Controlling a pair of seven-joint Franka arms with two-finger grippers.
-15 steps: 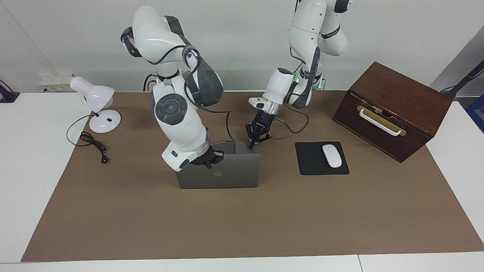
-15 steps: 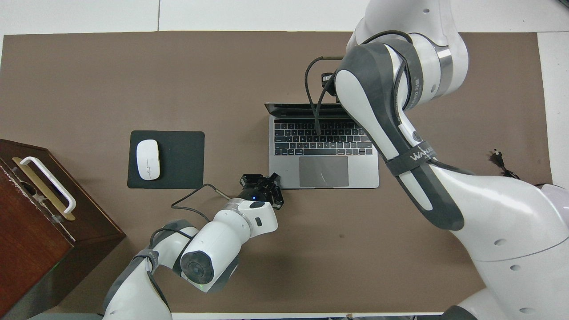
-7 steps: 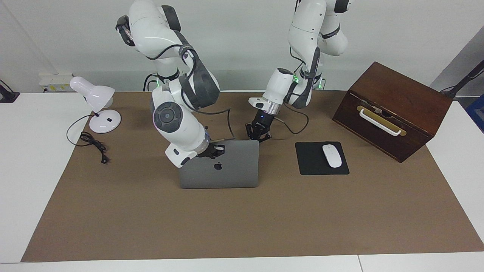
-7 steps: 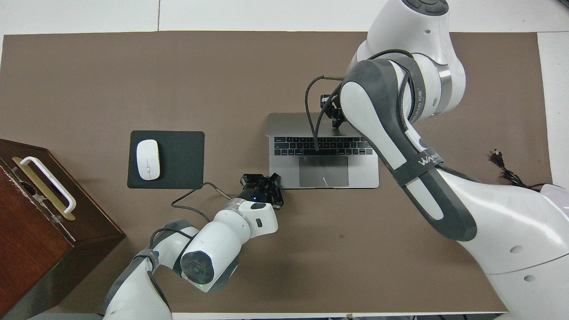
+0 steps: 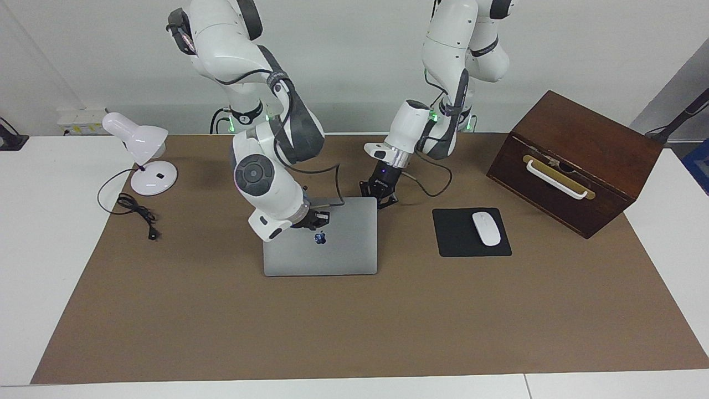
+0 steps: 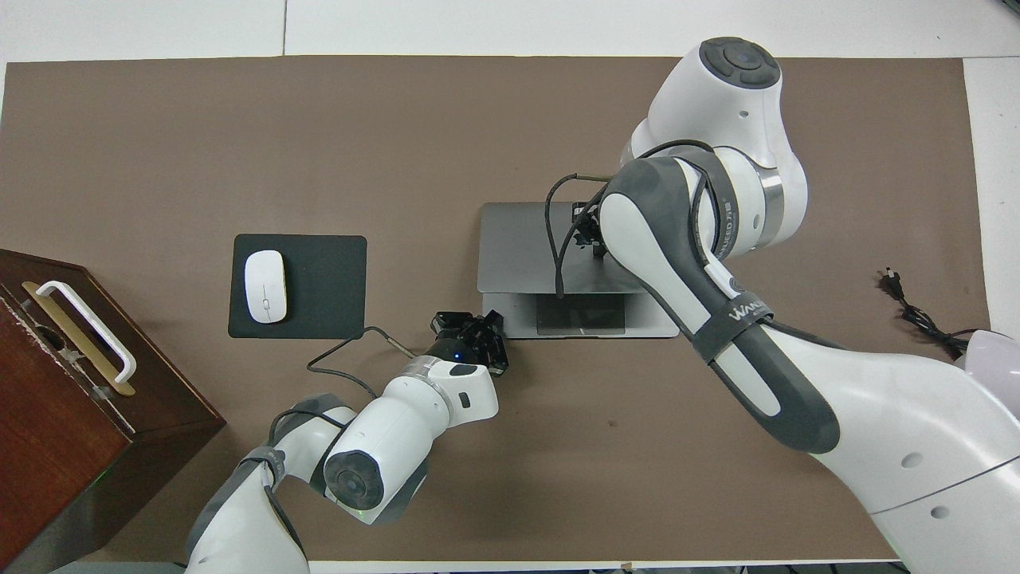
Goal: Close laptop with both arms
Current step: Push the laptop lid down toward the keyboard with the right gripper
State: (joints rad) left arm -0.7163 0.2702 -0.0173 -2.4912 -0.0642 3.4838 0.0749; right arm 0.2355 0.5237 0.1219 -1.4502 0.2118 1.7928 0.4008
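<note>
The silver-grey laptop [image 5: 343, 252] sits mid-table with its lid tilted low over the base, apple logo up. In the overhead view the lid [image 6: 518, 247] covers the keyboard, and only a strip of trackpad [image 6: 580, 315] shows. My right gripper [image 5: 317, 219] rests on the middle of the lid next to the logo; in the overhead view [image 6: 591, 233] the forearm largely hides it. My left gripper [image 5: 379, 198] sits at the base's corner nearest the robots, toward the left arm's end; it also shows in the overhead view [image 6: 475, 325] and looks open.
A black mouse pad [image 5: 471, 233] with a white mouse [image 5: 486, 228] lies beside the laptop toward the left arm's end. A brown wooden box [image 5: 576, 160] with a white handle stands past it. A white desk lamp [image 5: 141, 149] and its cord sit at the right arm's end.
My right gripper has pushed the lid down toward the robots, from nearly upright to low over the keyboard. The left gripper has stayed at the base's corner.
</note>
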